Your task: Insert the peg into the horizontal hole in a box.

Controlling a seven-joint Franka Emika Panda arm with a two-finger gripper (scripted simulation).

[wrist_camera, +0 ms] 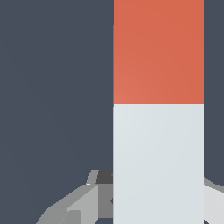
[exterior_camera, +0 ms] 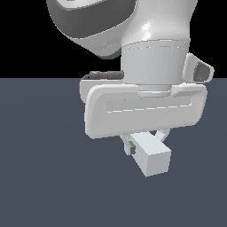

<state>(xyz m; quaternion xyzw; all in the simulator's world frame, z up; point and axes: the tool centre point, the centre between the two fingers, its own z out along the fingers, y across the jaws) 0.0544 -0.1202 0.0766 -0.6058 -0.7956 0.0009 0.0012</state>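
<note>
The peg (exterior_camera: pixel 151 157) is a square bar; its pale grey-white end points toward the exterior camera. In the wrist view the peg (wrist_camera: pixel 158 131) runs from the top to the bottom of the frame, orange-red on one part and grey-white on the other. My gripper (exterior_camera: pixel 144 144) hangs under the white hand body and is shut on the peg's white part, holding it level above the dark floor. One finger (exterior_camera: pixel 129 146) shows beside the peg, and a finger (wrist_camera: pixel 78 203) shows in the wrist view. The box and its hole are out of view.
The dark blue-grey floor (exterior_camera: pixel 44 177) spreads around and below the gripper. The arm's white and grey links (exterior_camera: pixel 124 26) fill the upper part of the exterior view.
</note>
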